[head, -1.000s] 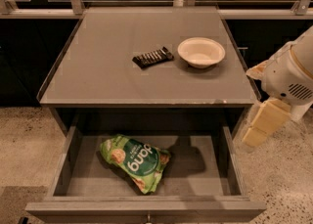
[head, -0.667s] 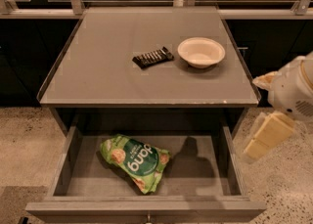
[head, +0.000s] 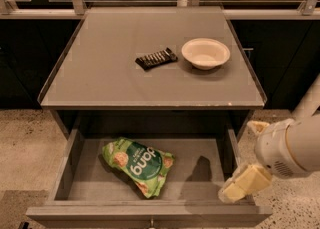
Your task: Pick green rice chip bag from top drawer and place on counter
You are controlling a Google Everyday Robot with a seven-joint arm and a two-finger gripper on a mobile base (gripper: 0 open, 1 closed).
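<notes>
Green rice chip bag (head: 138, 165) flat in top drawer (head: 90, 185), long axis diagonal, back-left to front-right; gripper (head: 244, 184) at drawer's front-right corner, grip state I cannot tell.

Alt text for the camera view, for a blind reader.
A green rice chip bag lies in the open top drawer, with the gripper at its right front corner. A black bar and white bowl sit on the counter.

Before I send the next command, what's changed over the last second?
The gripper has dropped and swung in toward the picture-right front corner of the top drawer. Nothing grasped. The green rice chip bag, the black bar and bowl on the counter haven't moved.
</notes>
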